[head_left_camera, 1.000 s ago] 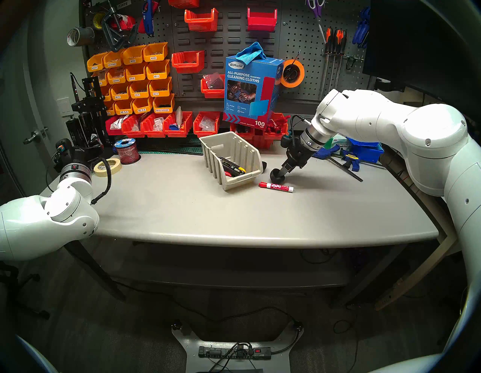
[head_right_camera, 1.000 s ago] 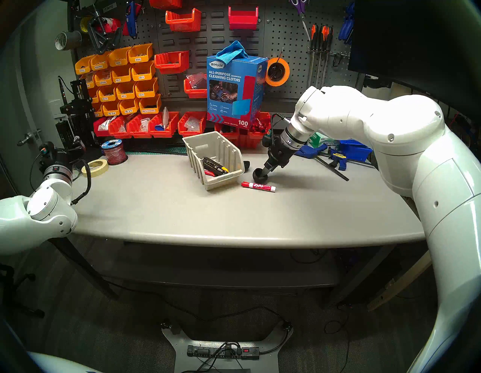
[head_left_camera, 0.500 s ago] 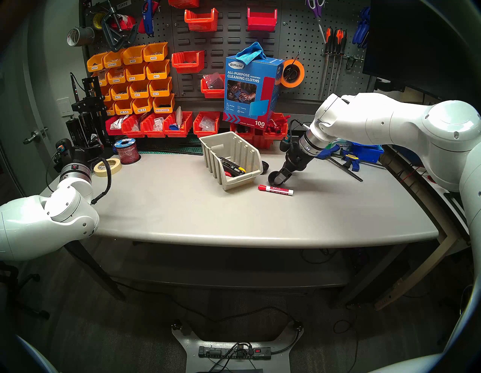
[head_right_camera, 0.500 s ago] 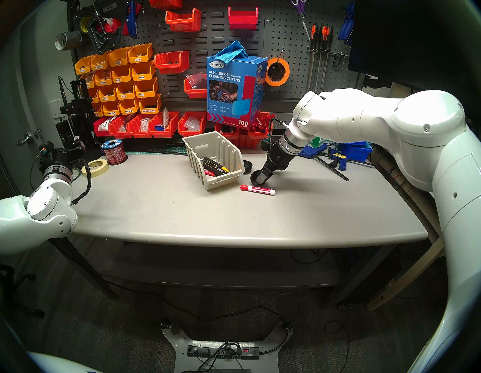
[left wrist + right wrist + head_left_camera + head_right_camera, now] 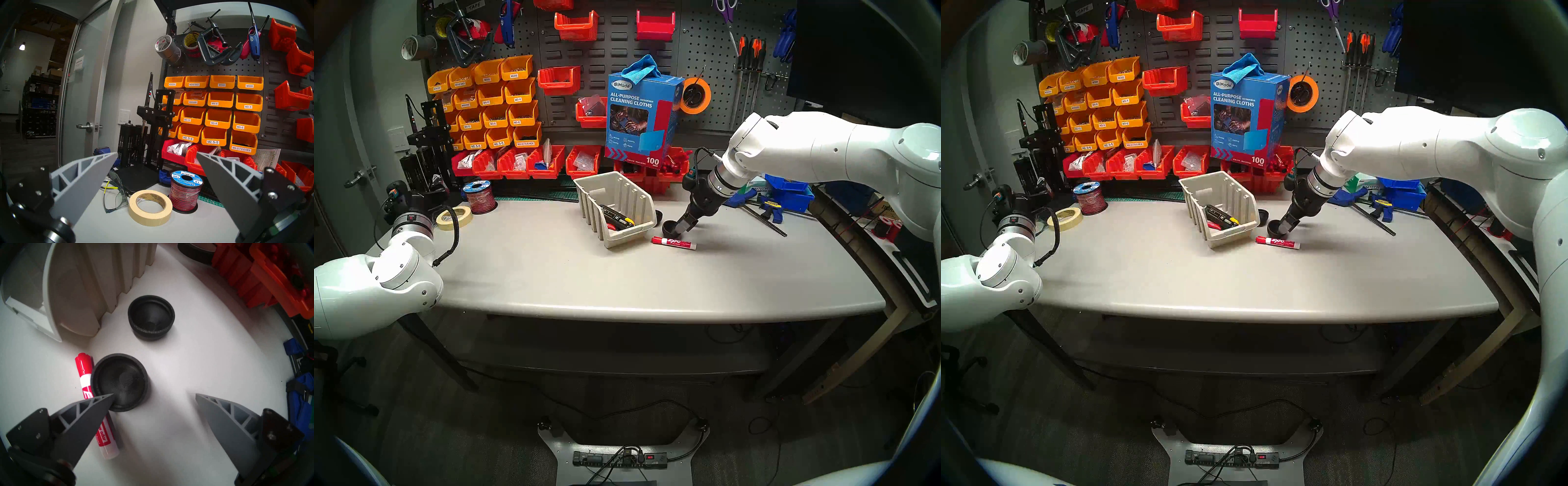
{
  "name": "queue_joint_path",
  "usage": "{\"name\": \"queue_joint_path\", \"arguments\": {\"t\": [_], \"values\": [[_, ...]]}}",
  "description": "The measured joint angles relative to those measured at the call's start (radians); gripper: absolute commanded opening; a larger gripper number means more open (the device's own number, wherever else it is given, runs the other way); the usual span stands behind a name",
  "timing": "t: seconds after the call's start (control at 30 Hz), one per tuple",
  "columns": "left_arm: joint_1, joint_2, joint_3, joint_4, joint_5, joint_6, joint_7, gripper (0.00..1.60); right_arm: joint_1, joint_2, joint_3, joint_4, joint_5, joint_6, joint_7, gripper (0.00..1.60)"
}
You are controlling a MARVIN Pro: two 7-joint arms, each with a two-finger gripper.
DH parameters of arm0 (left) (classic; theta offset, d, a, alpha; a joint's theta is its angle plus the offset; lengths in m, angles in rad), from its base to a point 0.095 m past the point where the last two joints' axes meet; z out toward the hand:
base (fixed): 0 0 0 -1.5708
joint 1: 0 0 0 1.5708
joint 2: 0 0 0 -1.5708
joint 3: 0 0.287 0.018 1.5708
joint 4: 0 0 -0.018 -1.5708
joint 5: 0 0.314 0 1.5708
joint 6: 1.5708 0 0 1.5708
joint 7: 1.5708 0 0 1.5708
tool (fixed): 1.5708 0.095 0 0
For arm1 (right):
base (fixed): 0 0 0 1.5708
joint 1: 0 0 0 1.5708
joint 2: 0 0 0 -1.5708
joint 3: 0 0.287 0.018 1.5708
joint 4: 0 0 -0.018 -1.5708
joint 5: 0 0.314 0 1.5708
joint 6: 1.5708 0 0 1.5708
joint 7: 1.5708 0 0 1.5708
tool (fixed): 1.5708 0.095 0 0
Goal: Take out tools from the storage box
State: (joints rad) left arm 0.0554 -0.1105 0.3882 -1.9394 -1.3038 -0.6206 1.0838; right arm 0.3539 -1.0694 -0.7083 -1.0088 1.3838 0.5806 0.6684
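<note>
Head stereo left: beige storage box (image 5: 617,210) toward the counter's (image 5: 551,271) back edge, just left of centre, holding a long black tool with yellow marks (image 5: 617,216) and a slim red-handled tool (image 5: 610,226). Expo marker (image 5: 673,243) lies on the counter off the box's front right corner. A black round cup (image 5: 671,228) stands just behind the marker. Right gripper (image 5: 685,226) angles down at this cup, holding nothing.

Head stereo right: same layout; second black cup (image 5: 1263,215) sits against the box's right wall.

Left wrist: left gripper (image 5: 157,155), fingers spread wide and empty, above the counter's left back corner, facing a masking tape roll (image 5: 150,207) and a wire spool (image 5: 186,191).

Right wrist: fingers apart, empty; the left fingertip (image 5: 105,400) overlaps the nearer cup's rim, contact unclear. This cup touches the marker.
</note>
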Motion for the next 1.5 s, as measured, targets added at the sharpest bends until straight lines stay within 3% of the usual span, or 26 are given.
{"name": "queue_joint_path", "arguments": {"t": [0.27,0.6,1.03,1.23,1.5], "values": [[0.000,0.000,0.000,0.000,0.000,0.000,0.000,1.60,0.055,0.023,0.016,-0.068,-0.009,0.012,-0.048,1.60],[0.000,0.000,0.000,0.000,0.000,0.000,0.000,1.60,0.080,0.061,0.070,-0.185,0.027,-0.013,-0.177,1.60],[0.000,0.000,0.000,0.000,0.000,0.000,0.000,1.60,0.008,0.119,0.112,-0.262,0.116,-0.130,-0.348,1.60],[0.000,0.000,0.000,0.000,0.000,0.000,0.000,1.60,-0.036,0.130,0.114,-0.267,0.143,-0.173,-0.381,1.60],[0.000,0.000,0.000,0.000,0.000,0.000,0.000,1.60,-0.039,0.142,0.112,-0.285,0.153,-0.178,-0.399,1.60]]}}
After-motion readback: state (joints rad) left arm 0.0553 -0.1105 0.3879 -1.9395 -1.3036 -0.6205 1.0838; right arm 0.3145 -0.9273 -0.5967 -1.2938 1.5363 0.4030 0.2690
